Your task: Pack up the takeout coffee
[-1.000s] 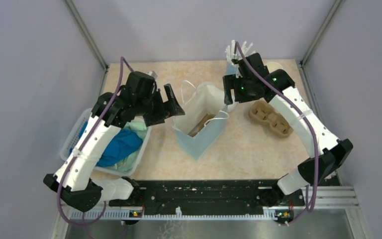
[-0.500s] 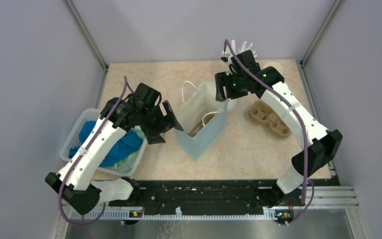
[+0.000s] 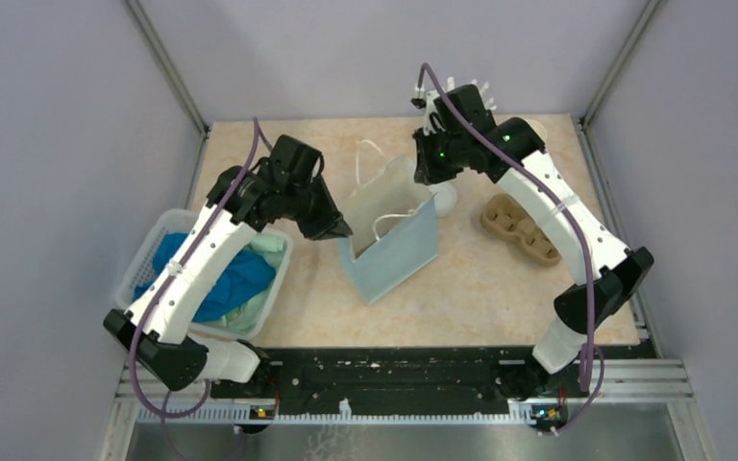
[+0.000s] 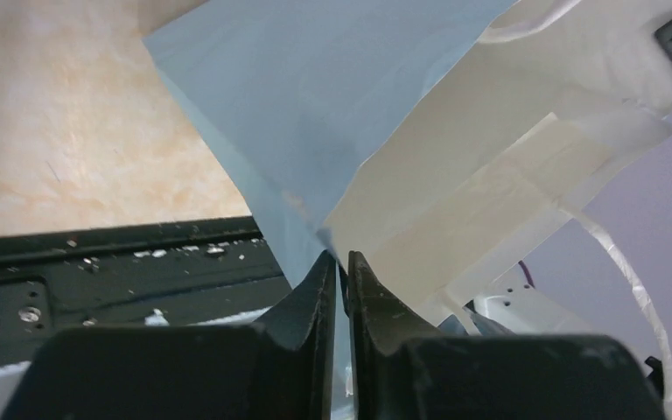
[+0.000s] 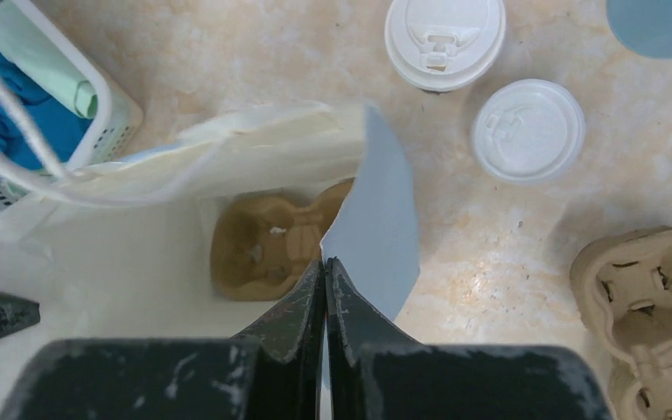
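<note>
A light blue paper bag [image 3: 392, 252] with a white inside stands open mid-table. My left gripper [image 3: 340, 230] is shut on its left rim corner; in the left wrist view the jaws [image 4: 339, 261] pinch the paper edge. At the bag's far right rim, my right gripper [image 3: 430, 182] is shut on the edge [image 5: 325, 262]. The takeout coffee [image 5: 444, 39], white dome lid up, stands on the table just beyond the bag, outside it. In the top view only a bit of the coffee [image 3: 447, 200] peeks out under the right arm. A brown cup carrier [image 5: 267, 249] lies in the bag's bottom.
A loose white lid [image 5: 528, 129] lies beside the coffee. A second pulp carrier [image 3: 522, 227] sits right of the bag. A white basket [image 3: 168, 230] with blue and green cloth stands at the left. White cutlery [image 3: 454, 91] stands at the back wall.
Both grippers have moved in on the bag's rim and shut on it, the left at the near-left corner, the right at the far edge. The bag's mouth has changed shape.
</note>
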Controlling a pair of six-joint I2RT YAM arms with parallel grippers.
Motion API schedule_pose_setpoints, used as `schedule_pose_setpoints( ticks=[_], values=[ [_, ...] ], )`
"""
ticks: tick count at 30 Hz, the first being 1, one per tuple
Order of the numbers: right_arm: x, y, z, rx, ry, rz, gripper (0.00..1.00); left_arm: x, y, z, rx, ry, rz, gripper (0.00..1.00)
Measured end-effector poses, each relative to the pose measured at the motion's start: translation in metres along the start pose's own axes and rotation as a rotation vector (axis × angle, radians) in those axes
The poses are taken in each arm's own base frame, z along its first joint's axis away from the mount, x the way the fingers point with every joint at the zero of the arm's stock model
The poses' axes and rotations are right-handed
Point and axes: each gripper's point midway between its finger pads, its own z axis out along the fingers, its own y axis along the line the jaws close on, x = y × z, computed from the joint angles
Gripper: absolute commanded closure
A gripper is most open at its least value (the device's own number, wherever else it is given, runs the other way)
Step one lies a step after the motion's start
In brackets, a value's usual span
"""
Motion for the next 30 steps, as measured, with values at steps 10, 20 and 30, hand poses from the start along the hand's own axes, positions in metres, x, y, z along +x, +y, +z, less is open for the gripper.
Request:
schedule_pose_setpoints(
  ticks=[10, 20, 30],
  values=[
    [-0.005, 0.012, -0.056, -0.019, -0.06, 0.101, 1.0, -0.051, -0.021, -0.048, 0.003, -0.214, 0.207, 0.93],
    [0.027, 0.003, -0.044, 0.034, -0.017, 0.23, 0.3, -0.097, 0.038, -0.02, -0.19, -0.229, 0.234, 0.18],
    [-0.001, -0.008, -0.07, 0.115, -0.094, 0.232, 0.13, -0.101, 0.024, -0.011, -0.046, -0.194, 0.38, 0.02]
  ],
)
